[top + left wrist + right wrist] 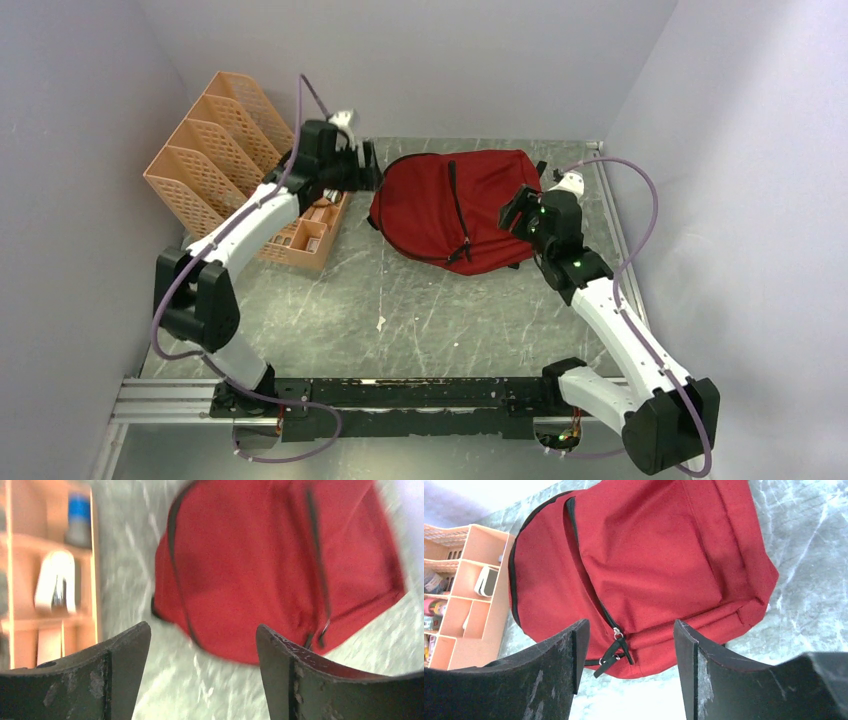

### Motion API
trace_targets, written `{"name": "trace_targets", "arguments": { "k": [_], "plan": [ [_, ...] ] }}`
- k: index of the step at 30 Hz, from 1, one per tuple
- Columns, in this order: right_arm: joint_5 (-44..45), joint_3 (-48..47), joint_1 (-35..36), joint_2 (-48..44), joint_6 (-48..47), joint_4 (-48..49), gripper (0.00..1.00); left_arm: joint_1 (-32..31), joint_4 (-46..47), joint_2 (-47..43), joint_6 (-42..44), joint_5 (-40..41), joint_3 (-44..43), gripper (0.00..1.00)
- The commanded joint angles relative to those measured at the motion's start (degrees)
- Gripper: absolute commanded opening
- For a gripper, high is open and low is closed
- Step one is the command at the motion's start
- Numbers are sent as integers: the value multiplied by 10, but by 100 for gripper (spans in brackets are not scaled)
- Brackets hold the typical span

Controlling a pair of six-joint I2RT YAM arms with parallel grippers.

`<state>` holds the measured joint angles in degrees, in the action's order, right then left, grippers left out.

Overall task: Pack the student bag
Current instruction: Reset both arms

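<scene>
Student bag (455,205) lies at twelve o'clock, looks zipped. Your left gripper (202,640) at its nine, right gripper (630,630) at its three, both wide and empty, flanking it, I'd judge, to open it.

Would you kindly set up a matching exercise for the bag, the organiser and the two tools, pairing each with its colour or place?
Things:
1. bag
2. organiser
3. left tool
4. right tool

Descriptions:
A. open, at the bag's right side
B. dark red, lying flat
C. open, between organiser and bag
D. peach, at the far left

Pairs: 1-B, 2-D, 3-C, 4-A
</scene>
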<state>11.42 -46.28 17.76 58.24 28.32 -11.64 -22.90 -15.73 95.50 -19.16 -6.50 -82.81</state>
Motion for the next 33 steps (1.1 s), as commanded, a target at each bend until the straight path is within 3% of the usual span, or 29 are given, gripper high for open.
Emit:
{"name": "trace_targets", "arguments": {
  "k": [1,5,12,15,20,23,33],
  "plan": [
    [35,-9,2,-33,17,-15,67,3,-7,-103,38,3,126,82],
    [10,21,2,-82,2,19,75,3,28,-250,68,7,225,98],
    [-83,13,4,-131,-51,-22,89,3,-12,-439,49,111,315,98],
    [-82,12,12,-149,-71,-47,100,3,-8,-538,31,150,376,98],
    [-70,27,15,-195,-82,-77,100,3,4,-680,6,215,456,98],
    [-60,30,15,-224,-101,-82,100,2,-4,-703,5,227,464,98],
    [-33,47,17,-263,-118,-68,100,3,-23,-654,-9,240,449,98]
  ]
}}
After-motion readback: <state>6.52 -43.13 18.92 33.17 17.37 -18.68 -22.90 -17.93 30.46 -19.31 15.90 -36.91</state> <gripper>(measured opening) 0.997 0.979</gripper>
